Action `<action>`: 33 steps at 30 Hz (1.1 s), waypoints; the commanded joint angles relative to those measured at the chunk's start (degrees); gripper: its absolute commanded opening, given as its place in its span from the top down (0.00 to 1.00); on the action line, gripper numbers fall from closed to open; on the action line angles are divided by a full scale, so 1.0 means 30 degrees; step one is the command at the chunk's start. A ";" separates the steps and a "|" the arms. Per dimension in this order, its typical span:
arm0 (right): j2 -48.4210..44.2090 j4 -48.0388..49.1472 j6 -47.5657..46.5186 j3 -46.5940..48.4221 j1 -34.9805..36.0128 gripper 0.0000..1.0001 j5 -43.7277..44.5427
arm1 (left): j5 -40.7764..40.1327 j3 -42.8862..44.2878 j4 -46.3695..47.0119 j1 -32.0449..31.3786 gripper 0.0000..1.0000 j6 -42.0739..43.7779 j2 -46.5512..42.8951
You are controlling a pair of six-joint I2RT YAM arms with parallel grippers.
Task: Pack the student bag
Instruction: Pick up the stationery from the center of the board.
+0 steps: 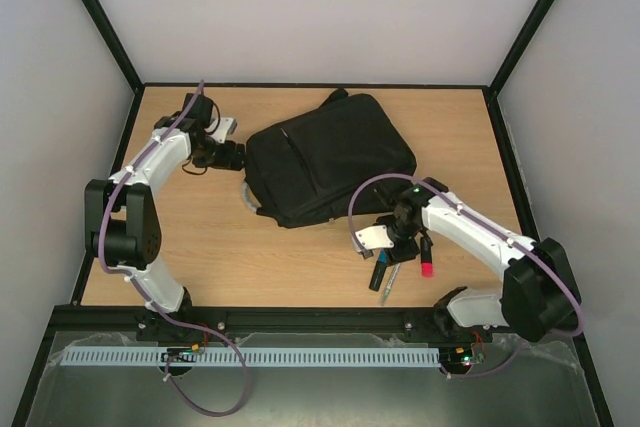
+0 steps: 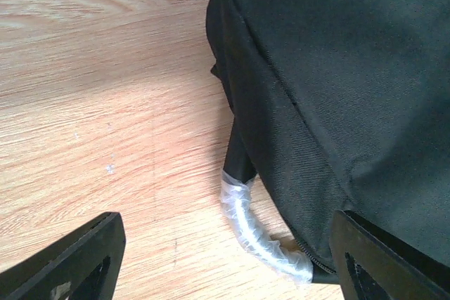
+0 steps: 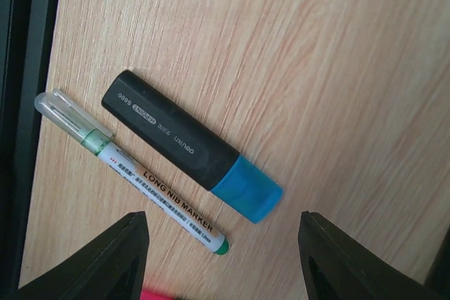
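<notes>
The student bag (image 1: pixel 330 162) is a large black backpack lying flat at the table's middle; it also fills the right of the left wrist view (image 2: pixel 337 89). Its grey-white loop handle (image 2: pixel 256 233) lies on the wood, seen between my left fingers. My left gripper (image 1: pixel 232 155) is open at the bag's left edge, well above the table. My right gripper (image 1: pixel 395 240) is open and empty (image 3: pixel 221 261) above a black highlighter with a blue cap (image 3: pixel 190 147) and a white long-nib marker (image 3: pixel 133 173).
A pink-red marker (image 1: pixel 427 268) lies right of the other pens (image 1: pixel 384 277); a sliver of it shows at the bottom of the right wrist view (image 3: pixel 158 294). The table's black front edge (image 3: pixel 21 103) is close to the pens.
</notes>
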 commanded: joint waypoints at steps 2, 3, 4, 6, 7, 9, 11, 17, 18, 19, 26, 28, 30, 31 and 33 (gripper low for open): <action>0.0611 0.0917 -0.1257 -0.0784 0.0836 0.42 0.0900 | -0.0484 0.0209 -0.0502 -0.0069 0.17 0.0438 -0.0319; 0.0685 0.1060 -0.1256 -0.0882 0.0907 0.43 0.0978 | -0.0286 0.0202 -0.0478 -0.0093 0.17 0.0410 -0.0349; 0.0753 0.1198 -0.1296 -0.0968 0.0945 0.43 0.1043 | -0.0173 0.0183 -0.0442 -0.0144 0.18 0.0374 -0.0397; 0.0812 0.1561 -0.1320 -0.1262 0.0989 0.43 0.1317 | -0.0092 0.0170 -0.0383 -0.0289 0.18 0.0341 -0.0436; 0.0842 0.1719 -0.1374 -0.1444 0.0974 0.43 0.1477 | -0.0017 0.0194 -0.0390 -0.0311 0.19 0.0307 -0.0445; 0.0846 0.2107 -0.1475 -0.1873 0.0993 0.43 0.1786 | -0.0044 0.0167 -0.0339 -0.0358 0.19 0.0193 -0.0522; 0.0872 0.2378 -0.1636 -0.2240 0.0993 0.43 0.1907 | -0.0150 0.0176 -0.0273 -0.0373 0.20 0.0134 -0.0556; 0.1451 0.3390 -0.1313 -0.2734 0.0993 0.45 0.1900 | -0.0361 0.0215 -0.0201 -0.0413 0.21 0.0101 -0.0647; 0.1555 0.3592 -0.1298 -0.2796 0.0993 0.45 0.1912 | -0.0399 0.0210 -0.0188 -0.0429 0.21 0.0101 -0.0665; 0.1667 0.3785 -0.1338 -0.2859 0.0993 0.45 0.1914 | -0.0462 0.0188 -0.0157 -0.0431 0.21 0.0075 -0.0664; 0.2485 0.4648 -0.1639 -0.3275 0.0993 0.49 0.2025 | -0.0501 0.0277 -0.0154 -0.0472 0.21 -0.0045 -0.0534; 0.2614 0.4789 -0.1625 -0.3162 0.0993 0.51 0.1954 | -0.0546 0.0354 -0.0115 -0.0532 0.21 -0.0002 -0.0508; 0.2773 0.4945 -0.1431 -0.3010 0.0993 0.54 0.1822 | -0.0754 0.0400 -0.0082 -0.0666 0.22 0.0157 -0.0526; 0.2907 0.4932 -0.1256 -0.2864 0.0993 0.55 0.1731 | -0.0909 0.0461 -0.0081 -0.0831 0.22 0.0243 -0.0558; 0.3320 0.4898 -0.0743 -0.2486 0.0993 0.58 0.1549 | -0.1037 0.0600 -0.0103 -0.1102 0.22 0.0431 -0.0594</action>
